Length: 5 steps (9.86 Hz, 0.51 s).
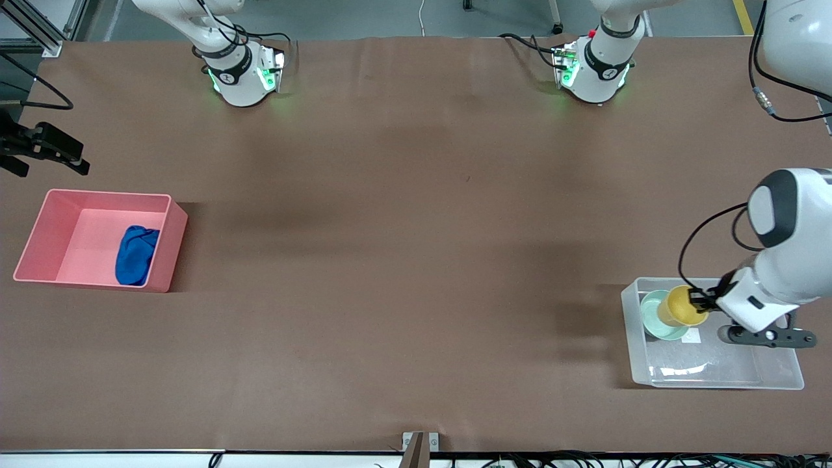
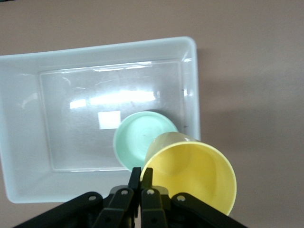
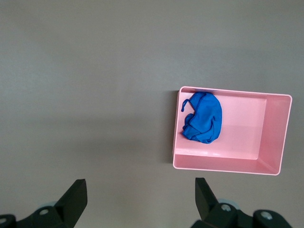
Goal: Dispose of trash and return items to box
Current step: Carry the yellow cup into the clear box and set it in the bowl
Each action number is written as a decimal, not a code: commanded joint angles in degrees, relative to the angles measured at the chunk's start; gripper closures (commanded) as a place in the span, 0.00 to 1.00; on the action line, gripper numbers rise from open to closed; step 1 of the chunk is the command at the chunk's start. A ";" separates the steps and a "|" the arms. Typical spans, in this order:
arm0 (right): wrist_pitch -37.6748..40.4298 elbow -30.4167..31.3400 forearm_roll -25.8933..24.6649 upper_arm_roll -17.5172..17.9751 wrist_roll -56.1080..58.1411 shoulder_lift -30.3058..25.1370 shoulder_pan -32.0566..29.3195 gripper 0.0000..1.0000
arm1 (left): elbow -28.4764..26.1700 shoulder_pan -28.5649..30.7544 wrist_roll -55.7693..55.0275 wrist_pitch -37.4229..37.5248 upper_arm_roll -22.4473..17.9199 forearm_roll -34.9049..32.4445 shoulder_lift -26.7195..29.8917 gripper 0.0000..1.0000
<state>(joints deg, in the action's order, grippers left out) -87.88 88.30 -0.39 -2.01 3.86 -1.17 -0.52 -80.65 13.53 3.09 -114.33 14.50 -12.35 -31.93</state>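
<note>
My left gripper (image 1: 702, 300) is shut on the rim of the small yellow cup (image 1: 679, 305) and holds it tilted over the mint-green bowl (image 1: 652, 316). The bowl lies in the clear plastic box (image 1: 715, 383) at the left arm's end of the table. The left wrist view shows the gripper (image 2: 141, 173), the cup (image 2: 190, 171), the bowl (image 2: 137, 137) and the box (image 2: 23, 118). The blue wad (image 1: 135, 255) lies in the pink bin (image 1: 45, 227). My right gripper (image 3: 140, 190) is open and empty, above the table beside the bin.
The pink bin (image 3: 275, 133) with the blue wad (image 3: 203, 117) stands at the right arm's end of the table. A white square label (image 2: 109, 119) sits on the box floor. Brown tabletop stretches between the bin and the box.
</note>
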 commanded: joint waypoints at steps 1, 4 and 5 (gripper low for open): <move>0.08 0.82 -0.05 -0.10 -0.87 -0.68 0.16 0.00 | 1.11 2.80 3.05 -2.12 0.53 -0.83 -5.24 0.99; 0.17 0.82 -0.05 -0.10 -0.87 -0.68 0.16 0.00 | 0.49 4.05 3.06 -4.06 0.62 1.54 -8.49 0.99; 0.08 0.82 -0.05 -0.10 -0.87 -0.59 0.16 0.00 | 0.49 4.40 3.06 -4.06 0.62 1.54 -9.55 0.99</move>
<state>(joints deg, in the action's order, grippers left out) -87.77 88.34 -0.40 -2.06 3.86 -1.15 -0.52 -80.45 17.59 5.62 -117.88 14.77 -11.50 -39.03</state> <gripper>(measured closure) 0.000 0.974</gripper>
